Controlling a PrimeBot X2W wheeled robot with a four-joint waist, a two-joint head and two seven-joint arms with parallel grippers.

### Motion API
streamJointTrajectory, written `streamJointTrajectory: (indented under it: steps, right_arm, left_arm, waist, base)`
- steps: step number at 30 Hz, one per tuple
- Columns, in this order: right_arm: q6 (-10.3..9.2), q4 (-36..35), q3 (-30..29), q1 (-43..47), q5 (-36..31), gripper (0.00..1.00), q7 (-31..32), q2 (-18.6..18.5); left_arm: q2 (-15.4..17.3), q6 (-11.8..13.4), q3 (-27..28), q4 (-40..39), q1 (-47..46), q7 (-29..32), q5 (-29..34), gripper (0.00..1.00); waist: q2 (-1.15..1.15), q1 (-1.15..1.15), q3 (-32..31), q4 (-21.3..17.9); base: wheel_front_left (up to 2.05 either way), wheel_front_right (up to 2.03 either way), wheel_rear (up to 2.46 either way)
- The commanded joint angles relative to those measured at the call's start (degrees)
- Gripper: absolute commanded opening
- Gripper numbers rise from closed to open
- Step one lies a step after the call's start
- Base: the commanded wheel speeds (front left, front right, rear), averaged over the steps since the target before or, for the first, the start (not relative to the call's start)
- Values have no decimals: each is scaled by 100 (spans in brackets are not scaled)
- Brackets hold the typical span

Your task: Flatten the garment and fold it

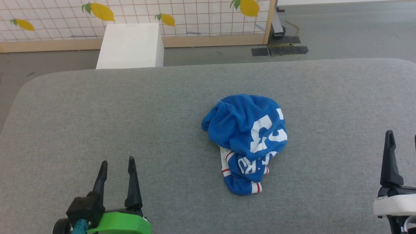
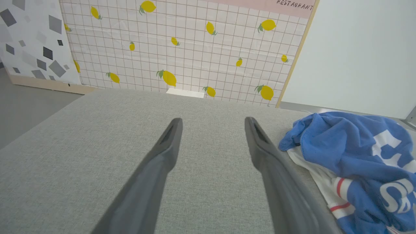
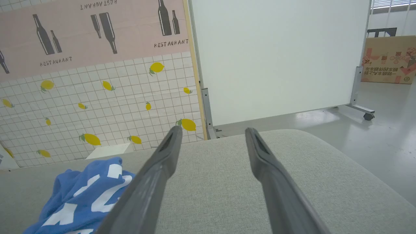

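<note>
The royal-blue garment [image 1: 247, 136] lies crumpled in a heap near the middle of the grey table [image 1: 130, 123], with part of the white "23" and lettering on top and red-striped white trim at its near edge. My left gripper [image 1: 117, 163] hovers open at the lower left, well apart from the heap. In the left wrist view the garment [image 2: 351, 162] sits just right of the open gripper [image 2: 213, 123]. My right gripper [image 1: 401, 135] stands at the right edge, open. In the right wrist view the garment [image 3: 81, 195] lies left of the open gripper [image 3: 211, 131].
A white box [image 1: 131, 45] stands on the floor behind the table's far edge, before a lemon-patterned panel [image 1: 182, 16]. A white partition on wheeled feet [image 3: 279, 55] and a cardboard box [image 3: 388, 60] stand beyond the table's right end. Wide bare table surrounds the heap.
</note>
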Motion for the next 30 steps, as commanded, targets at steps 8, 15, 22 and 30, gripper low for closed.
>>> streamJointTrajectory:
  steps: [8, 15, 22, 30]
  right_arm:
    - [-9, 336, 36, 109, 85, 100, -140, 4]
    - [-9, 83, 130, -490, -139, 100, 500, 4]
    - [-9, 226, 438, -1585, 9, 100, 2184, -467]
    - [-9, 990, 1047, -2679, 451, 100, 3507, -1452]
  left_arm:
    - [-539, -551, 460, -7, 48, -21, 354, 100]
    - [-808, -889, 551, 111, -43, -21, 601, 100]
    - [-973, -1107, 561, 272, -151, -21, 726, 100]
    - [-1069, -1233, 494, 370, -438, -21, 815, 100]
  waist:
    - [0, 0, 17, 240]
    - [0, 0, 137, 458]
    - [0, 0, 432, 628]
    - [0, 0, 992, 879]
  base:
    - [0, 0, 0]
    - [0, 0, 0]
    - [0, 0, 0]
    - [0, 0, 0]
